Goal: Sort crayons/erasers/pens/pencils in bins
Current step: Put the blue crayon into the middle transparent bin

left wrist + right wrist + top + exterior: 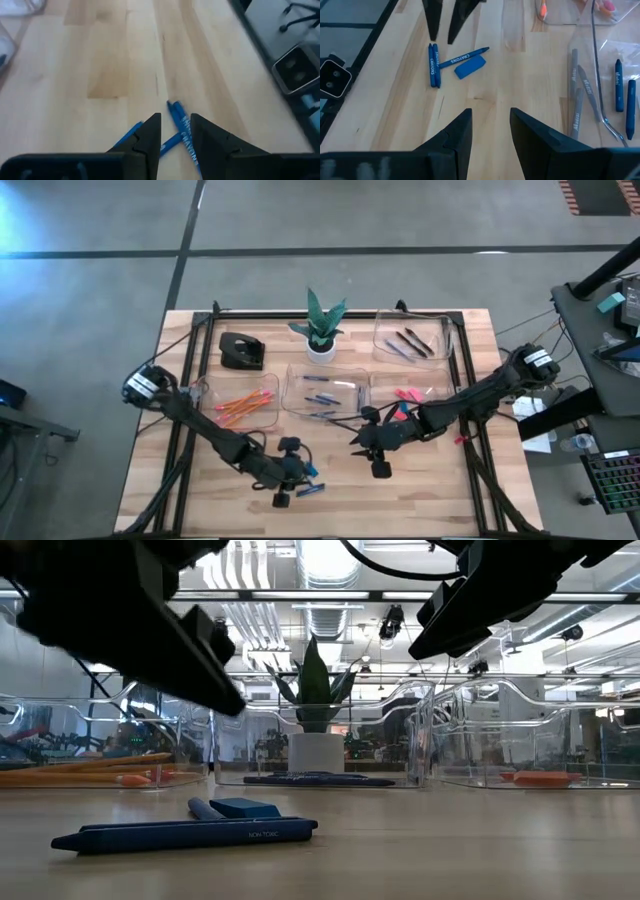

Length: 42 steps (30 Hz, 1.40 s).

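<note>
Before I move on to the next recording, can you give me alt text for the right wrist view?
The right gripper, open and empty, hangs over the light wooden table. Ahead lie three short blue crayons and a small blue block eraser, with the left gripper poised beside them.

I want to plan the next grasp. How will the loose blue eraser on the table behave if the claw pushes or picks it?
The blue eraser is a flat block lying on its broad face, so it will probably slide rather than roll. It looks small and likely light. It lies close to the crayons, below the left claw, so a push may disturb them too.
</note>
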Available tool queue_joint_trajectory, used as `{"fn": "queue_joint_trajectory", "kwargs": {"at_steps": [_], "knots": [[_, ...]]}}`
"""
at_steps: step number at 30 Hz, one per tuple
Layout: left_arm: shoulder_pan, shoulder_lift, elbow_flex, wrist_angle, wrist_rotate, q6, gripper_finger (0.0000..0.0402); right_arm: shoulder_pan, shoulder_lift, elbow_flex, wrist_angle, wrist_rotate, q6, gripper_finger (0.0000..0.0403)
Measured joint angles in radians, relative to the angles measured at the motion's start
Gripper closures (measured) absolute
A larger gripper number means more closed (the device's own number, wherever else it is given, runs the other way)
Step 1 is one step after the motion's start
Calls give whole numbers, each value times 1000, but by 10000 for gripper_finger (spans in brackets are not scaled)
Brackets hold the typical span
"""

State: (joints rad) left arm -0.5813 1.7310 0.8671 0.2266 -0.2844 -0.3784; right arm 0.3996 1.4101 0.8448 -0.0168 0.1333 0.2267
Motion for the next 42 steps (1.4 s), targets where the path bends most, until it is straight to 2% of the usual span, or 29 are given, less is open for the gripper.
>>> {"fn": "queue_joint_trajectory", "kwargs": {"at_steps": [3,11,14,20,27,42], "knots": [[1,23,-3,-3,1,29,311,0,0,0,0,0,-1,280],[-1,79,-2,-7,29,398,311,0,0,0,0,0,-1,280],[0,86,-2,-9,53,482,311,0,0,0,-1,0,-1,280],[21,87,-3,-10,63,492,311,0,0,0,-1,0,-17,280],[46,90,-4,-11,177,490,311,0,0,0,-2,0,-17,280],[85,90,-7,-55,209,489,311,0,0,0,-5,0,-18,280]]}}
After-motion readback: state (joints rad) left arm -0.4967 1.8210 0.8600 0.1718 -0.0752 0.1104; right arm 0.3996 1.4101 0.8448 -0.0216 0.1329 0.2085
